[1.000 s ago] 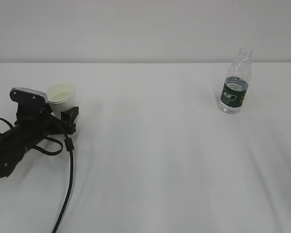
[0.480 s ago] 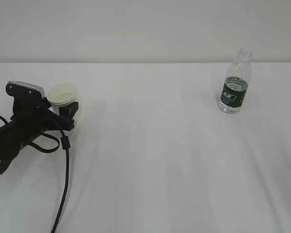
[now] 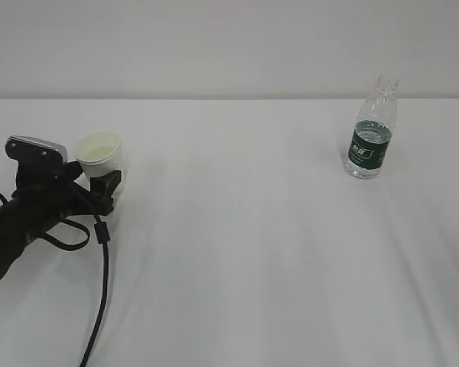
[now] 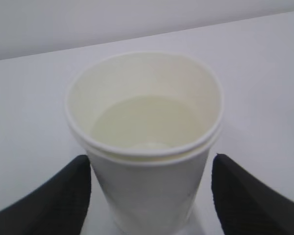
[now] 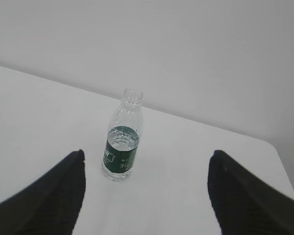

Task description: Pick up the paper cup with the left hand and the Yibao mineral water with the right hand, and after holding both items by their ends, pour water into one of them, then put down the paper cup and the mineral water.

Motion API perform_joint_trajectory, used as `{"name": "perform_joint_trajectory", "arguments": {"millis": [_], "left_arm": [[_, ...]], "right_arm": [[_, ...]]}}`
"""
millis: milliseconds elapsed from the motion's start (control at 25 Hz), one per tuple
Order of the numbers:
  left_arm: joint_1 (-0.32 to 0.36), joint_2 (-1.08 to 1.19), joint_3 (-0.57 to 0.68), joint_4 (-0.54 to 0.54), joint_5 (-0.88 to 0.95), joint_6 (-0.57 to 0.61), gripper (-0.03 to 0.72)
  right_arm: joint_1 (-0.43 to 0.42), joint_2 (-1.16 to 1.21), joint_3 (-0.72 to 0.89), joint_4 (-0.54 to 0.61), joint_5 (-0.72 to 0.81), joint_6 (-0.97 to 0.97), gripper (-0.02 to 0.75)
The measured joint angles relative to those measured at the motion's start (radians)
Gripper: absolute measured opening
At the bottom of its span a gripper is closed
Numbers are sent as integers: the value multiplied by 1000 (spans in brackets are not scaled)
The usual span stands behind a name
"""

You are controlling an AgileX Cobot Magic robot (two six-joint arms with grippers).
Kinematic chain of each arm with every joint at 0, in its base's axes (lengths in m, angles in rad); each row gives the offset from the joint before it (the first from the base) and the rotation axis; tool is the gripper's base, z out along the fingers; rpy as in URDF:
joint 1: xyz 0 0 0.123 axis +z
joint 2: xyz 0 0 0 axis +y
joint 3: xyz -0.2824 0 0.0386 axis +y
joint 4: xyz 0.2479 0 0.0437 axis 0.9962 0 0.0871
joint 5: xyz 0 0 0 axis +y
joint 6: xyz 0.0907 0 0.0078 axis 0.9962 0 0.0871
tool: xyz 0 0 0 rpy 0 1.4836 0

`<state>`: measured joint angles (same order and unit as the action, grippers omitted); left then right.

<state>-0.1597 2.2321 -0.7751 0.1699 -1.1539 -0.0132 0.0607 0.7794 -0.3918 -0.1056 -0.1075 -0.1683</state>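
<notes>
On the left of the white bench [image 3: 245,252], as seen from the exterior view, the paper cup [image 3: 100,155] is flanked by the left hand [image 3: 92,177]; both black fingers [image 3: 109,186] can be made out there, one at the cup's left side and one low against its near side. The left wrist view shows the rest: the paper cup [image 4: 146,142] stands upright between two spread jaws, a narrow gap being left on each side, so it is not gripped, and a pale liquid is seen inside. The Yibao mineral water [image 3: 371,131] stands uncapped, far right. The right hand [image 5: 147,196] is shown only by its own wrist view, jaws released and wide, the Yibao mineral water [image 5: 121,141] well beyond them.
</notes>
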Motion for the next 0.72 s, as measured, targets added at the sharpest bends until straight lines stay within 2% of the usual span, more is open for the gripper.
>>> {"name": "perform_joint_trajectory", "arguments": {"millis": [720], "left_arm": [[0, -104, 111, -44, 0, 13, 546]], "right_arm": [[0, 0, 0, 0, 1, 7, 589]]}}
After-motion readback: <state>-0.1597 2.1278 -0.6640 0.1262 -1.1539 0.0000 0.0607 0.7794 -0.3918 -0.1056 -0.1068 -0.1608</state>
